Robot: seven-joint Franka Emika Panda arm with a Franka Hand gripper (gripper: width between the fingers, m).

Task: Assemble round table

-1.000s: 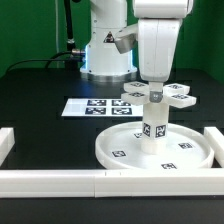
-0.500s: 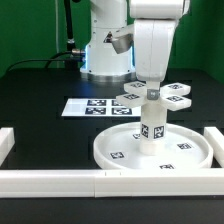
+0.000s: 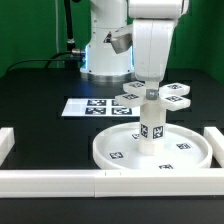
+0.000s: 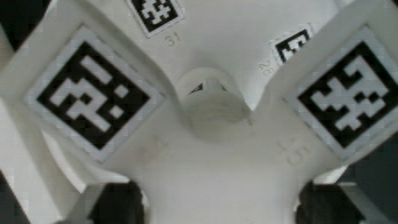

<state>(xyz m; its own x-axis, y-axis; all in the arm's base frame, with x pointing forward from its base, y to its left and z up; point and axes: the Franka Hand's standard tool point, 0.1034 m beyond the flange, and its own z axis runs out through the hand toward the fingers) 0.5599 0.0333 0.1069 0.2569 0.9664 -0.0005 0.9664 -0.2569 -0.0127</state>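
The large rimmed round disc (image 3: pixel 112 150) lies flat on the black table. The short thick post (image 3: pixel 152 128) stands upright at its centre. The cross-shaped four-arm piece (image 3: pixel 176 96) sits level on top of the post. My gripper (image 3: pixel 154 88) comes straight down onto the cross piece and is shut on its middle. In the wrist view the cross piece (image 4: pixel 196 110) fills the frame, with tagged arms spreading to both sides. The dark fingers (image 4: pixel 128 200) press against its central arm on either side. The joint between cross piece and post is visible in the exterior view.
The marker board (image 3: pixel 92 106) lies behind the disc toward the exterior view's left. Long white border rails run along the front (image 3: pixel 60 181), the left (image 3: pixel 6 140) and the right (image 3: pixel 214 136). The robot base (image 3: pixel 105 50) stands at the back.
The arm's wrist has shifted slightly toward the exterior view's left. The cross piece stays gripped on top of the post, and the disc and post have shifted slightly left too.
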